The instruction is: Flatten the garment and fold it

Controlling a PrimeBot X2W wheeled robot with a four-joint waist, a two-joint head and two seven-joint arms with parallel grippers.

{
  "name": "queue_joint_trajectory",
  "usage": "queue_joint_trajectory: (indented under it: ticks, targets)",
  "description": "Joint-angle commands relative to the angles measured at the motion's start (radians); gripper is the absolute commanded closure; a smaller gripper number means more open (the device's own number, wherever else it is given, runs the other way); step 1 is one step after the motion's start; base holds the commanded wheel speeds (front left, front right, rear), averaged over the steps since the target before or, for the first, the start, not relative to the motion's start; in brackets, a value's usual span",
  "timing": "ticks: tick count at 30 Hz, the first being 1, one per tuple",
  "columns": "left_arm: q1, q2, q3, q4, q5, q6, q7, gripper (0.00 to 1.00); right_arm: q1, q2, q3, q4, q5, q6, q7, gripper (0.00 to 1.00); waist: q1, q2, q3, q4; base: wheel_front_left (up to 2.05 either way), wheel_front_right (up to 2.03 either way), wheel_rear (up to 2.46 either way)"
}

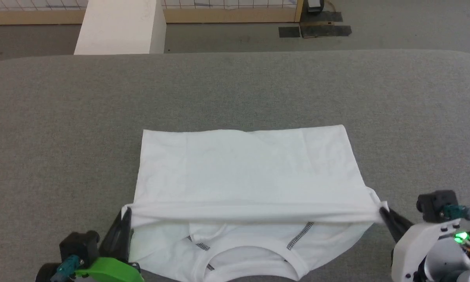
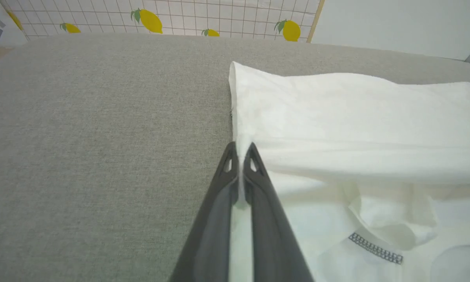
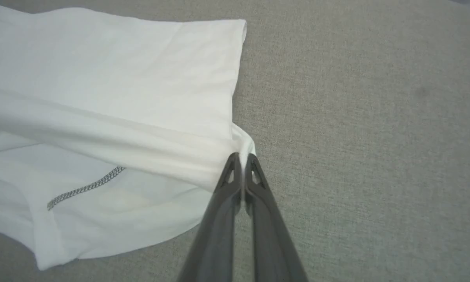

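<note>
Table (image 1: 235, 86): grey, carries the garment.
Garment (image 1: 242, 164): white, lies flat beyond both grippers, with one folded edge pulled taut between them. I judge it mid-fold, with the nearer part left to cover.
Left gripper (image 1: 126, 219): closed on the edge's left end.
Right gripper (image 1: 383, 213): closed on its right end.
Views: the head view shows the whole span, and the wrist views show the cloth pinched.

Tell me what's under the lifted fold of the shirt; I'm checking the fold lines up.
Under the shirt fold pinched by the left gripper and right gripper, the collar and grey stitching show. Anything farther back beneath it is covered.
</note>
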State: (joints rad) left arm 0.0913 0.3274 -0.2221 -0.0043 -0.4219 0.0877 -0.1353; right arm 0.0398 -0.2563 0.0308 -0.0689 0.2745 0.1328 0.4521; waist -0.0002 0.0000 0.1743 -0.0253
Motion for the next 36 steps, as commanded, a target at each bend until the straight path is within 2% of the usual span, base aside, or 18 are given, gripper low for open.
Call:
queue_joint_trajectory:
  ticks: [1,8,9,10,11,12,13,14,18,24,29,36]
  targets:
    - [0.023,0.0,0.0,0.02,-0.01,-0.003,0.007,1.0,0.027,0.014,-0.013,-0.006,-0.014,-0.002,0.016,1.0,0.0002,0.0,-0.004,0.002,0.0,0.0,0.0]
    - [0.052,-0.015,-0.043,0.101,-0.014,-0.014,0.026,1.0,0.099,0.088,-0.032,0.03,-0.05,-0.002,0.068,1.0,0.0002,0.0,-0.01,-0.001,0.0,0.0,0.0]
    - [0.056,-0.018,-0.047,0.114,-0.014,-0.014,0.027,1.0,0.104,0.1,-0.034,0.041,-0.051,-0.002,0.073,0.89,0.0002,0.0,-0.012,-0.001,0.0,0.0,0.0]
    - [0.059,-0.022,-0.051,0.123,-0.019,-0.016,0.03,1.0,0.108,0.106,-0.034,0.049,-0.052,-0.002,0.076,0.65,0.0002,0.0,-0.015,-0.001,0.0,0.0,0.0]
    - [0.065,-0.026,-0.053,0.133,-0.026,-0.018,0.033,0.94,0.112,0.112,-0.033,0.055,-0.056,-0.002,0.075,0.16,0.0002,0.0,-0.019,-0.002,0.0,0.0,0.0]
    - [0.07,-0.028,-0.054,0.14,-0.03,-0.017,0.035,0.68,0.118,0.118,-0.036,0.062,-0.056,-0.002,0.08,0.0,0.0002,0.0,-0.024,-0.002,0.0,0.0,0.0]
    - [0.078,-0.031,-0.053,0.148,-0.036,-0.015,0.037,0.12,0.126,0.127,-0.041,0.068,-0.055,-0.002,0.089,0.0,0.0002,0.0,-0.031,-0.002,0.0,0.0,0.0]
    - [0.084,-0.033,-0.052,0.151,-0.039,-0.012,0.037,0.0,0.132,0.131,-0.043,0.068,-0.055,-0.002,0.091,0.0,0.0002,0.0,-0.035,-0.001,0.0,0.0,0.0]
    - [0.107,-0.033,-0.04,0.146,-0.046,0.001,0.019,0.0,0.158,0.146,-0.068,0.064,-0.054,-0.002,0.081,0.0,0.0002,0.0,-0.058,0.006,0.0,0.0,0.0]
    - [0.094,-0.034,-0.016,0.098,-0.011,0.022,-0.083,0.0,0.189,0.182,-0.127,0.001,-0.042,-0.002,0.023,0.0,0.0002,0.0,-0.09,0.026,0.0,0.0,0.0]
    - [0.02,-0.059,0.002,0.049,0.05,0.035,-0.122,0.0,0.14,0.204,-0.208,-0.053,-0.024,-0.002,-0.125,0.0,0.0002,0.0,-0.098,0.04,0.0,0.0,0.0]
    - [-0.092,-0.09,0.014,0.066,0.1,0.007,-0.126,0.0,0.019,0.206,-0.203,0.071,0.017,-0.002,-0.211,0.0,0.0002,0.0,-0.091,0.037,0.0,0.0,0.0]
